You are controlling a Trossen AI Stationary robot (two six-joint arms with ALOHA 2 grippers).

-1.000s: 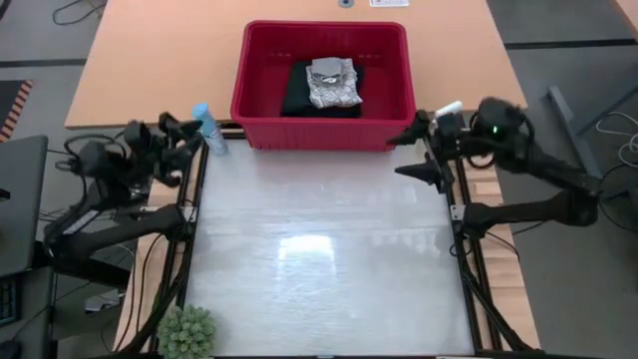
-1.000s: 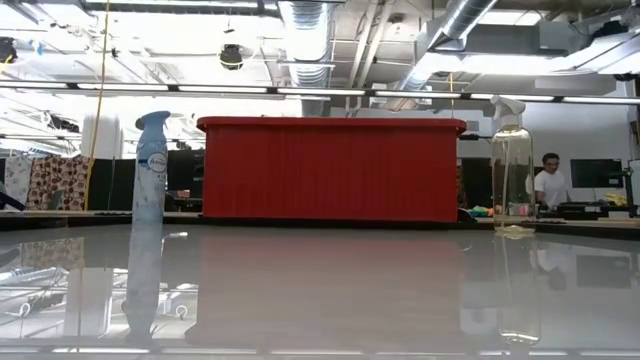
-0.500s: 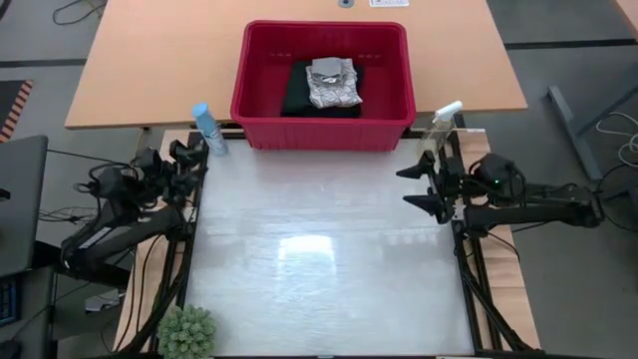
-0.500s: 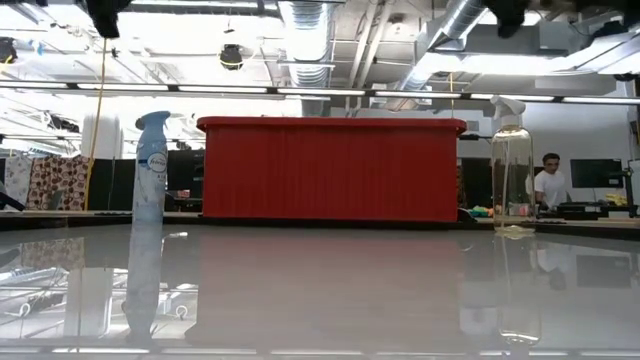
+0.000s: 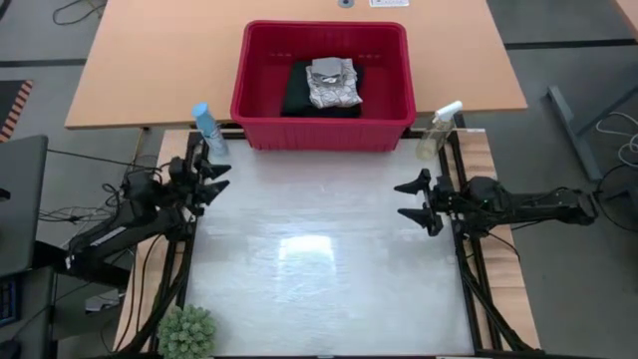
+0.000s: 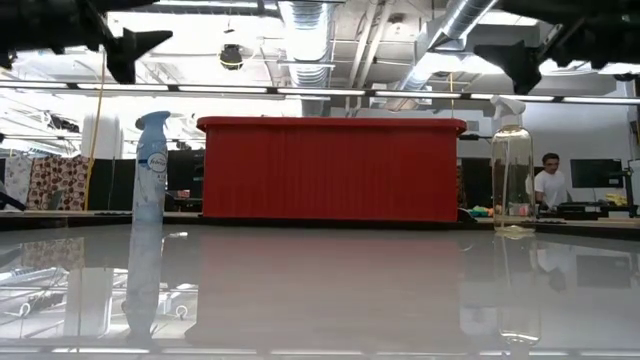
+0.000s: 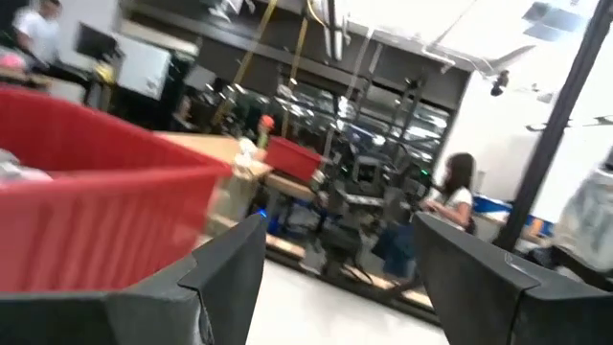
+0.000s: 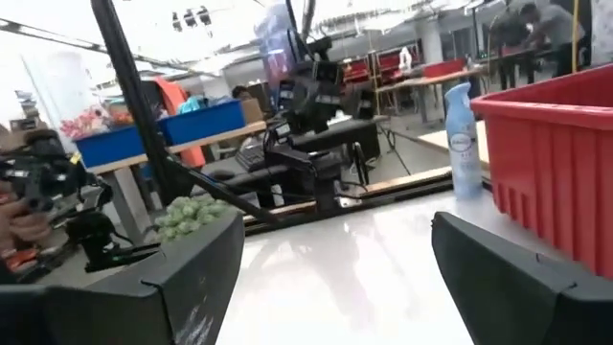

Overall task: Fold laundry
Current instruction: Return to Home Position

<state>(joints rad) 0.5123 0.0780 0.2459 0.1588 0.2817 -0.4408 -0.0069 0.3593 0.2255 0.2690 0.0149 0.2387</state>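
Note:
The laundry lies in the red basket (image 5: 324,130) at the table's far edge: a dark folded garment (image 5: 299,95) with a small grey cloth (image 5: 333,83) resting on top of it. My left gripper (image 5: 212,169) stands open at the table's left edge, pointing level toward the right. My right gripper (image 5: 413,200) stands open at the right edge, pointing level toward the left. Both are empty and well short of the basket. In the wrist views the fingers of my left gripper (image 7: 335,287) and my right gripper (image 8: 335,278) stand wide apart with nothing between them.
A blue spray bottle (image 5: 207,128) stands left of the basket, a clear spray bottle (image 5: 437,131) right of it. A small green plant (image 5: 186,332) sits at the near left corner. The glossy table top (image 5: 319,249) stretches between the arms. A person (image 6: 549,182) sits in the room behind.
Both arms have come down from high above the table's sides, but are still well above its left and right edges, the right one also swinging toward the near edge. Both grippers have stayed open. The laundry has not moved.

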